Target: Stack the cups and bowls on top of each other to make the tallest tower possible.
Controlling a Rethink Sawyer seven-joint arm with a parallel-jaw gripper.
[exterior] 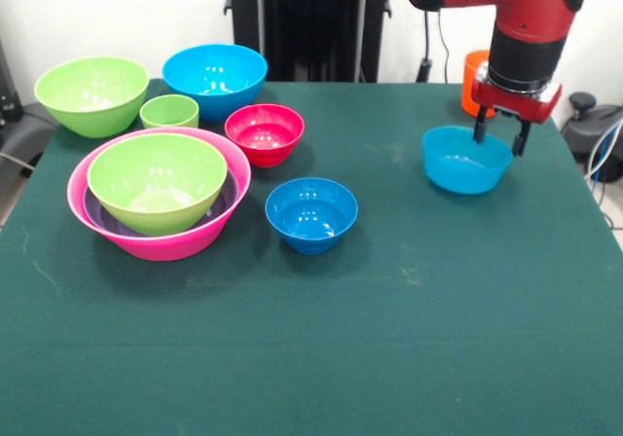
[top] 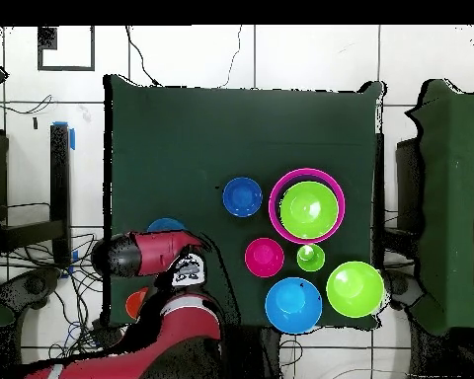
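The claw (exterior: 502,134) hangs at the far rim of the teal bowl (exterior: 465,161) on the right of the worktop (exterior: 389,339), its two prongs parted with the rim between them, not yet pinched, probably lining up a rim grip. The orange cup (exterior: 474,78) stands just behind. Far left, a lime-green bowl (exterior: 156,181) sits nested in purple and pink bowls (exterior: 175,243), a likely base for the tower.

orange cup (exterior: 474,71) mostly behind arm, purple bowl (exterior: 97,209) nearly covered
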